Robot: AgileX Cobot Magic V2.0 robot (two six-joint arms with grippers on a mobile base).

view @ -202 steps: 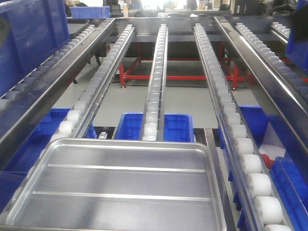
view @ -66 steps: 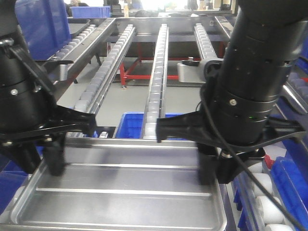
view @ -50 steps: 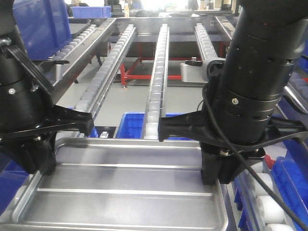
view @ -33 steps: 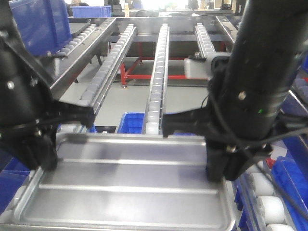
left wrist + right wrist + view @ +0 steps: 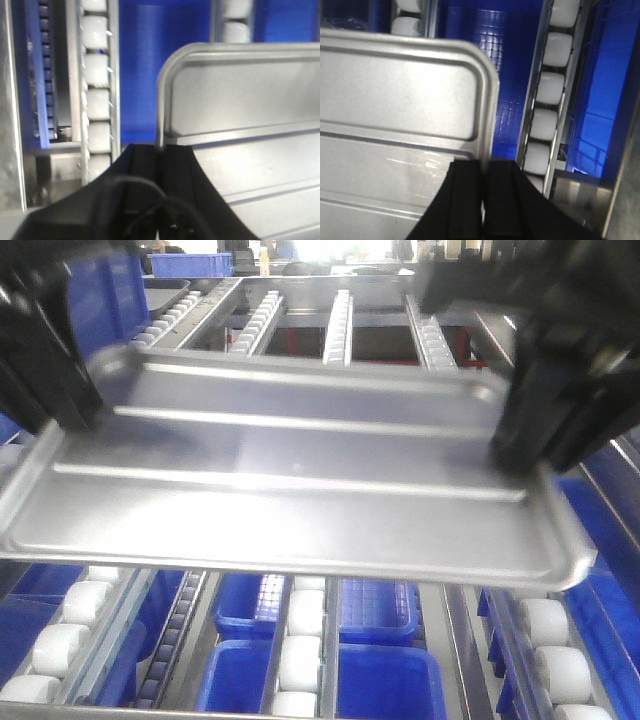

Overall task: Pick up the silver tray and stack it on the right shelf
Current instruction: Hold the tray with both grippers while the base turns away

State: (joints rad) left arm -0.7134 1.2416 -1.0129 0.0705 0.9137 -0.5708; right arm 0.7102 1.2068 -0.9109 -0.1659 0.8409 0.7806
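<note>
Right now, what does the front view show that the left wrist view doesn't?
Front only: the whole silver tray held above the roller rails, with the left hand and right hand on its opposite short edges. Left wrist only: close up, the left hand's fingers pinching the tray's rim. Both: the tray, the roller rails, blue bins below.

Just beside the jaws of the left gripper (image 5: pixel 160 150) you had a rail of white rollers (image 5: pixel 95 75) and a deep blue bin (image 5: pixel 137 70). Beside the jaws of the right gripper (image 5: pixel 482 167) ran a second roller rail (image 5: pixel 547 100) over blue crates (image 5: pixel 507 60). Far past both, bright light (image 5: pixel 320 248) shone at the back of the room.
</note>
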